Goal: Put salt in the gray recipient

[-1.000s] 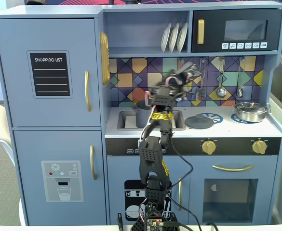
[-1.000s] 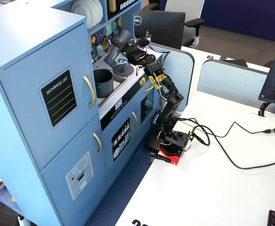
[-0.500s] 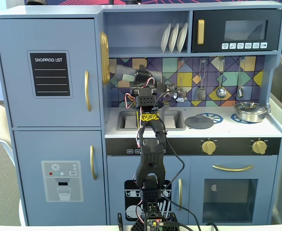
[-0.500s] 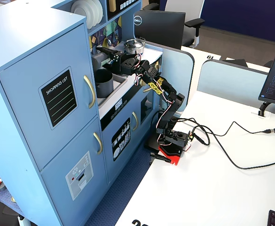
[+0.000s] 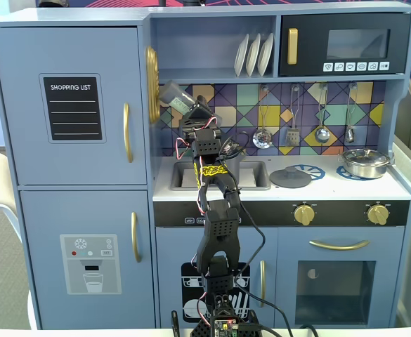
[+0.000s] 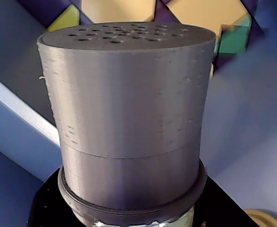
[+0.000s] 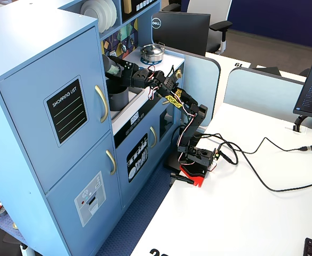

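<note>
The salt shaker (image 6: 129,118) has a grey perforated cap and a clear body. It fills the wrist view. My gripper (image 5: 188,109) is shut on it and holds it tilted, high over the sink (image 5: 256,184), next to the fridge's right wall. In a fixed view the shaker (image 7: 109,65) and gripper (image 7: 119,69) hang just above a dark grey recipient (image 7: 117,98) standing in the sink. In a fixed view (image 5: 173,97) the shaker's cap points up and left; my arm hides the recipient there.
A toy kitchen: fridge doors (image 5: 72,105) at left, a grey lid (image 5: 290,177) and a silver pot (image 5: 364,163) on the counter, utensils (image 5: 322,133) hanging on the tiled wall, plates (image 5: 254,55) on the shelf above. My arm's base (image 7: 197,160) stands on a white desk with cables.
</note>
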